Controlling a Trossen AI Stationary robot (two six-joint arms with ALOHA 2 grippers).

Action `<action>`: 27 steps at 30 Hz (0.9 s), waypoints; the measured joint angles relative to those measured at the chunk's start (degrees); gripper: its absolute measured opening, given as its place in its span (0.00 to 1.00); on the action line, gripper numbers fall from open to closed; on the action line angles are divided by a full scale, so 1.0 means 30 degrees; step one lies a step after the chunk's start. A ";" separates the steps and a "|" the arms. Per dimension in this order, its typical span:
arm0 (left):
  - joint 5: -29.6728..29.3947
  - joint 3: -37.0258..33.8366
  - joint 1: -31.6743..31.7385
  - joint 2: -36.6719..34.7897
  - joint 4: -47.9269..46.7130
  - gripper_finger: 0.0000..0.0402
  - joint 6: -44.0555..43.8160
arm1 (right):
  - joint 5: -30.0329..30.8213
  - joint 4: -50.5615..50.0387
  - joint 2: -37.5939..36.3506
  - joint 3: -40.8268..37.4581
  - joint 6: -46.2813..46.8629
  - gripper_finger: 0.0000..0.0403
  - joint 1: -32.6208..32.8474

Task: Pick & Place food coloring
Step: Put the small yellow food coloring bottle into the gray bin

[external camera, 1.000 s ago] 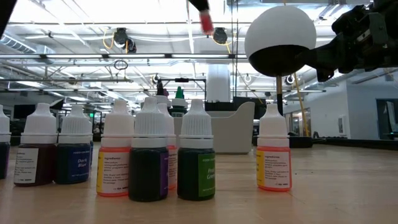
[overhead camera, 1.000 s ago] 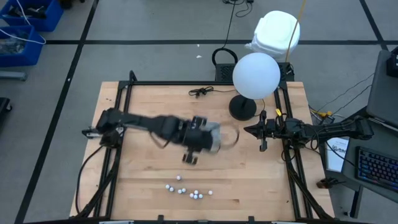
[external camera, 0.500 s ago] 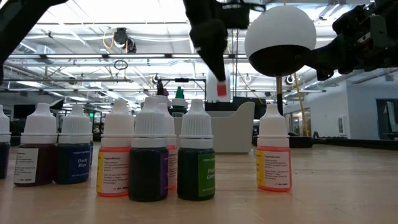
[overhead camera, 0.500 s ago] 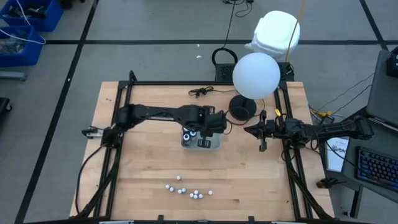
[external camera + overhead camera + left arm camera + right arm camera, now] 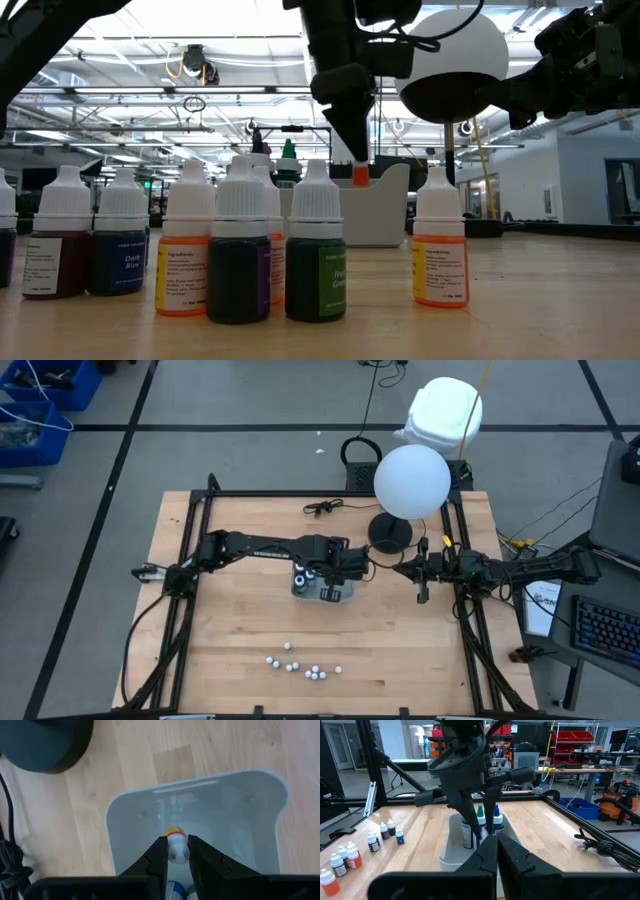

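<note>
One front bottle (image 5: 123, 246) reads "Dark Blue"; some other labels are partly readable. The left gripper (image 5: 175, 851) grips an orange bottle (image 5: 176, 843) over the tray (image 5: 125, 820). The right gripper (image 5: 496, 851) is closed, empty.

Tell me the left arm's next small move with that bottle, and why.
Probably lower a little further and then open. The left pincer holds a small orange bottle directly above the grey tray, over a bare part of its floor, with other bottles already standing inside. The bottle hangs above the floor, so releasing now might tip it.
</note>
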 joint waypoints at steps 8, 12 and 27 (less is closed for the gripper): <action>-0.0011 -0.0007 0.0036 0.0322 0.0113 0.17 -0.0215 | -0.0007 0.0269 0.0000 0.0005 0.0058 0.00 -0.0002; -0.0026 -0.0007 -0.0007 0.0754 0.0469 0.17 -0.0222 | -0.0011 0.0570 0.0000 0.0005 0.0062 0.00 0.0005; -0.0018 -0.0007 -0.0007 0.1978 0.1490 0.17 -0.0638 | -0.0021 0.0583 0.0000 -0.0001 0.0022 0.00 0.0005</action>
